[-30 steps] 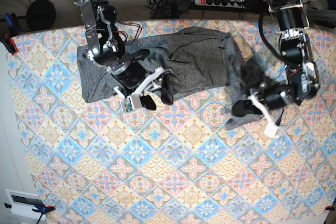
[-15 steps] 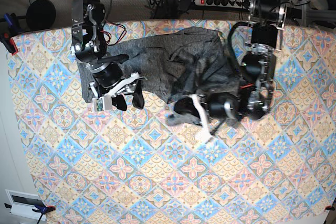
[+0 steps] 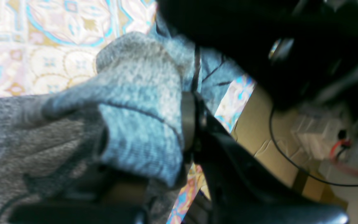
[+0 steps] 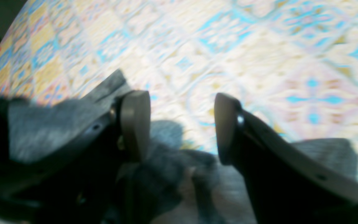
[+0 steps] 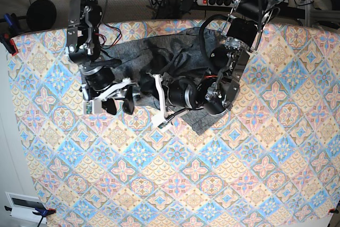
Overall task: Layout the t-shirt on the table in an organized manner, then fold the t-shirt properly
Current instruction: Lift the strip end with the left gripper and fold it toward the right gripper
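The dark-grey t-shirt (image 5: 146,57) lies bunched across the back middle of the table (image 5: 175,184), with its right side pulled over its body. My left gripper (image 5: 159,107) reaches in from the right and is shut on a fold of the t-shirt (image 3: 141,124). In the left wrist view the knit wraps over the left gripper (image 3: 179,137). My right gripper (image 5: 120,107) hangs open at the shirt's left edge. Nothing sits between the open right gripper's (image 4: 180,127) fingers, with grey t-shirt cloth (image 4: 42,130) below and left of them.
Behind the table's far edge lie a power strip (image 5: 223,1) and a tangle of cables. A red clamp (image 5: 9,43) grips the left edge. A white box (image 5: 24,206) sits off the table's front left corner.
My left arm swept leftward across the table, dragging the shirt's right side over its body. My right gripper shifted left to the shirt's left edge, staying open.
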Robot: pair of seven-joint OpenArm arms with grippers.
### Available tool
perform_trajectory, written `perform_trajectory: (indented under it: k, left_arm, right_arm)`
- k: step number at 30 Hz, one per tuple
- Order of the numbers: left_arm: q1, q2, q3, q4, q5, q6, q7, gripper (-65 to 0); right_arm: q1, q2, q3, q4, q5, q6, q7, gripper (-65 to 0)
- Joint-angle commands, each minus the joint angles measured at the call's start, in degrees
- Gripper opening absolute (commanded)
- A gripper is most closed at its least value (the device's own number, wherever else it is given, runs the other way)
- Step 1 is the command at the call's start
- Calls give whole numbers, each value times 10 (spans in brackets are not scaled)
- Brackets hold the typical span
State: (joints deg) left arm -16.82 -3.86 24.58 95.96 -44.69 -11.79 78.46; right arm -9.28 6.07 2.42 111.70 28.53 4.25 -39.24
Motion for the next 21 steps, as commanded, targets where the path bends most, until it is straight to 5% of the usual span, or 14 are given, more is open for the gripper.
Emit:
perform_trajectory:
  k: [1, 21]
  left_arm:
    - [-12, 6, 7, 10, -10, -1, -10, -650]
    - [-7, 4, 127, 69, -6, -1, -10, -650]
  right_arm:
    - [7, 4, 10, 9, 3, 3, 14, -334]
    - [9, 4, 29, -84, 3, 3, 14, -334]
